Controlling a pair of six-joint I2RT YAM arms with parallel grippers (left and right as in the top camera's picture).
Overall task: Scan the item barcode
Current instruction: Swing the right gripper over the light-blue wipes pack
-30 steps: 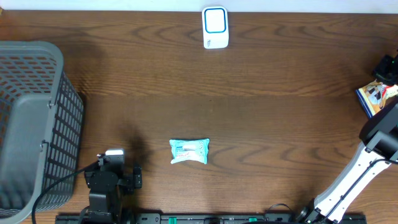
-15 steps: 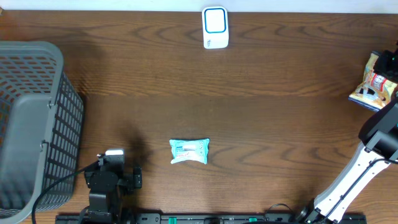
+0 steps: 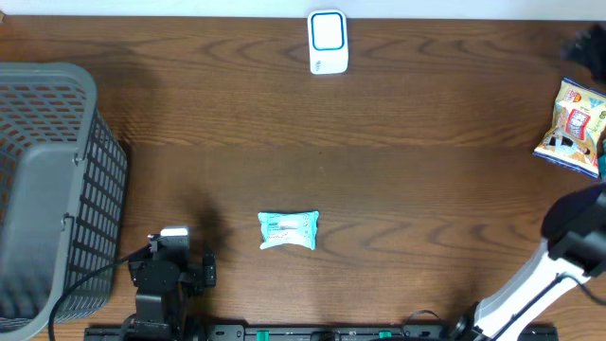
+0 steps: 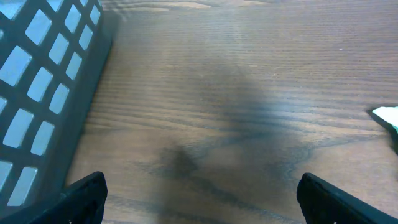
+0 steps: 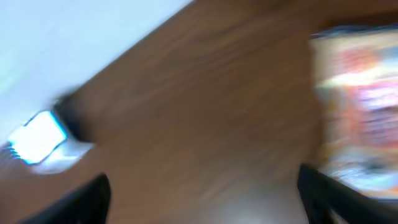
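Right gripper (image 5: 205,202) and left gripper (image 4: 199,199) gape empty as the snack bag (image 3: 576,128) lies loose: light, crinkly, probably slippery, best pinched at a sealed edge.

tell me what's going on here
Two robot arms work at a table set up for barcode scanning. Neither holds anything. The left gripper hangs open over bare wood beside the basket. The right gripper is open near a snack bag lying at the table's right edge. A teal packet lies in the middle, and the scanner stands at the far edge. The right wrist view is motion-blurred.
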